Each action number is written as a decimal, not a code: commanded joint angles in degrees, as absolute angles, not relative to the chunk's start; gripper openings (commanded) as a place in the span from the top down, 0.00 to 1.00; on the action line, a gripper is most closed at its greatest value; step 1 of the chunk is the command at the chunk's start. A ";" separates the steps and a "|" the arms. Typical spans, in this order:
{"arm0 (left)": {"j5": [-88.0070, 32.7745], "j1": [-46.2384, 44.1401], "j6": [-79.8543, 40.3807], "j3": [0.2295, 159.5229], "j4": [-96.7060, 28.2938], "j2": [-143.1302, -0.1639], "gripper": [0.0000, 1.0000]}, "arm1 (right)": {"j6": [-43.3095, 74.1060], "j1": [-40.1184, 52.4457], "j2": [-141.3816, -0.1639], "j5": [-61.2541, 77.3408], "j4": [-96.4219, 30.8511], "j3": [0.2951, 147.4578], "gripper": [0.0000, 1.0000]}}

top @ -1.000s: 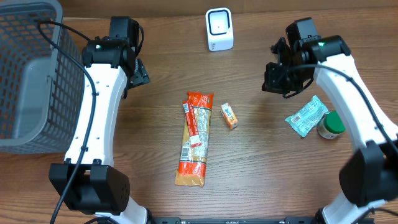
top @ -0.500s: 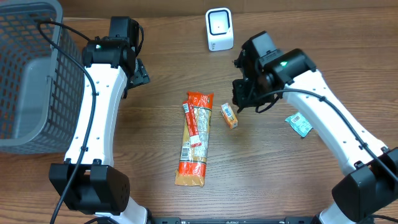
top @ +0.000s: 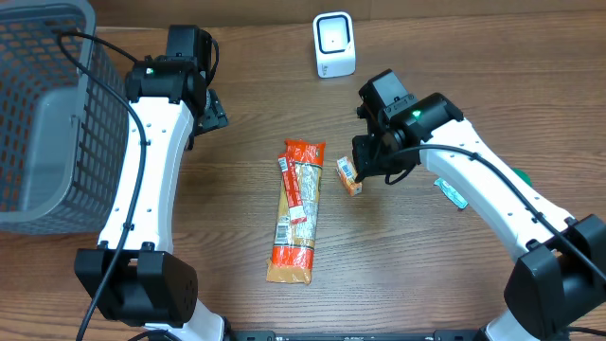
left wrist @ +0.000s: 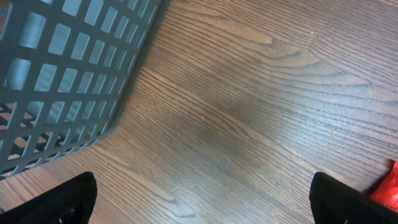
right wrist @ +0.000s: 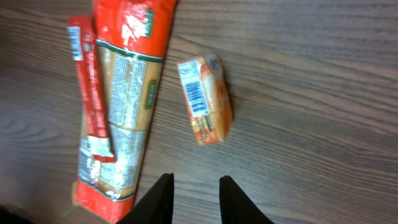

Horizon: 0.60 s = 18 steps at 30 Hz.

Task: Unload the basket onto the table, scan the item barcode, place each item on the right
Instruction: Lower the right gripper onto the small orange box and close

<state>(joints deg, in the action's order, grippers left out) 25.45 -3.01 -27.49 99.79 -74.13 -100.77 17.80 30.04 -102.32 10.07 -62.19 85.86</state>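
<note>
Presently the right arm reaches from the near right corner inward across the desk. Its elbow is bent and its wrist is tipped down beside the small orange box. In the right wrist view the right jaws stand slightly parted, the dark fingers apart with bare wood between them, gripping nothing. The box lies just ahead of the fingertips, clear of them. It rests flat on the desk, barcode face up, near the long red pasta packet but not touching it. The white scanner stands upright near the far edge, well apart from the box. The left arm extends along the left side beside the grey basket. The left jaws are spread wide, holding nothing.
</note>
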 commanded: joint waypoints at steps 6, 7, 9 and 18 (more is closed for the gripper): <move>25.41 -3.40 -27.66 100.51 -74.06 -100.38 0.00 | 18.00 30.15 -102.02 8.71 -56.66 80.77 0.59; 25.41 -3.40 -27.66 100.51 -74.06 -100.38 0.00 | 18.00 30.15 -102.02 8.56 -55.83 80.25 0.59; 25.41 -3.40 -27.66 100.51 -74.06 -100.38 0.00 | 18.00 30.15 -102.02 8.56 -55.05 79.68 0.59; 25.41 -3.40 -27.66 100.51 -74.06 -100.38 0.00 | 18.02 30.24 -102.02 8.62 -51.46 77.01 0.60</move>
